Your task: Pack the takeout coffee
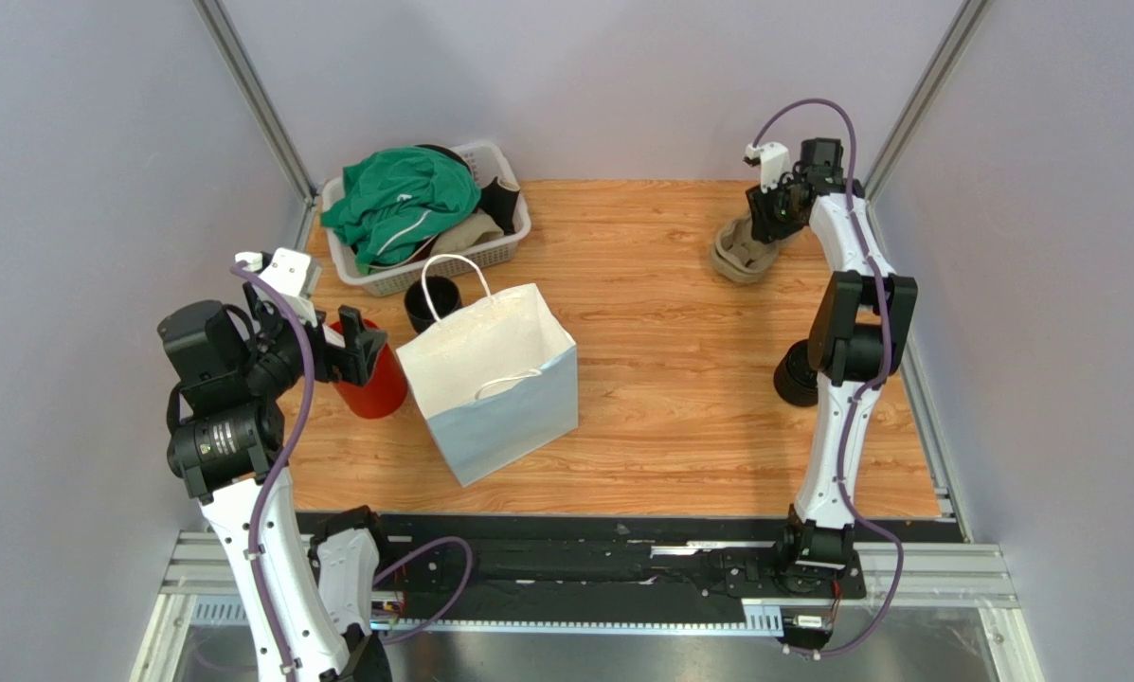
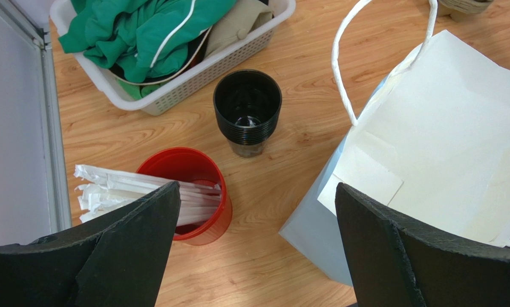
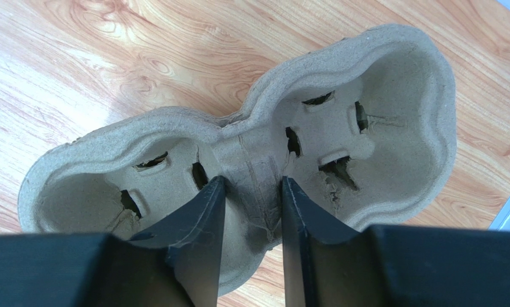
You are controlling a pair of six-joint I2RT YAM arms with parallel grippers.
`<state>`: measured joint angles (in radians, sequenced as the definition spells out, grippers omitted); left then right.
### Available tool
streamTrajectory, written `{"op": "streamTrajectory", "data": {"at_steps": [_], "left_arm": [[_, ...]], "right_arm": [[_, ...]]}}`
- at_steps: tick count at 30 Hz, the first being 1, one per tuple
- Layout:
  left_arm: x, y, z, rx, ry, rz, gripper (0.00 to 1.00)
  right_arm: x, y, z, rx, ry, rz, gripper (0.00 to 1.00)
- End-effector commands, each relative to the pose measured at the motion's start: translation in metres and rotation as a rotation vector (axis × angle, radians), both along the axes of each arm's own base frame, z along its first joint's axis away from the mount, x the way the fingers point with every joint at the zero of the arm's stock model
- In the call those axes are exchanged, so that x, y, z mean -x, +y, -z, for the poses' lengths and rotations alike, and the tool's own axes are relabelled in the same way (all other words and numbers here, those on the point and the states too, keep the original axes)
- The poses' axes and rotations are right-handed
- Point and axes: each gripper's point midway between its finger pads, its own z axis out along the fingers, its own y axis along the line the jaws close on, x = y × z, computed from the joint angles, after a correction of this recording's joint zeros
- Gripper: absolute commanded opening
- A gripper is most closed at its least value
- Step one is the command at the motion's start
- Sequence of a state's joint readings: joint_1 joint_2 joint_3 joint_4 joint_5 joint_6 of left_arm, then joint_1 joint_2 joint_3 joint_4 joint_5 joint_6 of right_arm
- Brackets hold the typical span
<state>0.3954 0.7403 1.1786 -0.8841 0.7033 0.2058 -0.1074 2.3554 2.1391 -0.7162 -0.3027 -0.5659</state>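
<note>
The takeout coffee is out of view. My right gripper [image 1: 772, 216] [image 3: 251, 185] is at the far right of the table, shut on the centre ridge of a brown pulp cup carrier [image 1: 739, 256] [image 3: 372, 96], one finger in each cup well. The left gripper [image 1: 360, 350] [image 2: 257, 192] hangs wide open and holds nothing, above the wood between the red cup of white straws [image 1: 377, 387] [image 2: 196, 176] and the white paper bag [image 1: 494, 377] [image 2: 443, 128]. The bag stands upright with its mouth facing up.
A stack of open black cups without lids [image 1: 432, 300] [image 2: 247, 109] stands between the bag's handle and a white basket [image 1: 506, 239] [image 2: 193, 80] of green and tan cloth. A short black round piece [image 1: 794, 378] sits half hidden behind the right arm.
</note>
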Motion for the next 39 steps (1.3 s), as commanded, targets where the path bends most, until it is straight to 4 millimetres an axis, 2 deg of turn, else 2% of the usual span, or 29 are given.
{"op": "streamTrajectory", "data": {"at_steps": [1, 10, 14, 21, 24, 25, 28, 32, 39], "left_arm": [[-0.002, 0.000, -0.007, 0.009, -0.036, 0.004, 0.99], [-0.001, -0.001, -0.008, 0.010, -0.041, 0.001, 0.99], [0.000, -0.001, -0.008, 0.011, -0.043, 0.004, 0.99], [0.001, -0.002, -0.009, 0.013, -0.048, 0.006, 0.99], [0.002, -0.003, -0.010, 0.012, -0.054, 0.007, 0.99], [0.002, -0.002, -0.010, 0.014, -0.051, 0.005, 0.99], [0.002, -0.002, -0.010, 0.016, -0.052, 0.003, 0.99], [0.002, -0.002, -0.010, 0.018, -0.052, 0.002, 0.99], [0.001, -0.001, -0.009, 0.021, -0.050, 0.002, 0.99]], "right_arm": [[-0.002, 0.003, -0.019, -0.013, -0.059, -0.018, 0.31], [-0.002, -0.002, -0.065, -0.027, -0.142, 0.034, 0.30], [0.001, -0.004, -0.077, -0.032, -0.155, 0.065, 0.31], [0.006, -0.004, -0.070, -0.032, -0.135, 0.067, 0.25], [0.006, -0.005, -0.065, -0.026, -0.130, 0.065, 0.34], [0.006, -0.005, -0.064, -0.025, -0.127, 0.064, 0.44], [0.005, -0.006, -0.062, -0.013, -0.132, 0.055, 0.53], [0.002, -0.008, -0.052, -0.007, -0.117, 0.053, 0.56], [-0.001, -0.005, -0.035, -0.023, -0.086, 0.046, 0.55]]}}
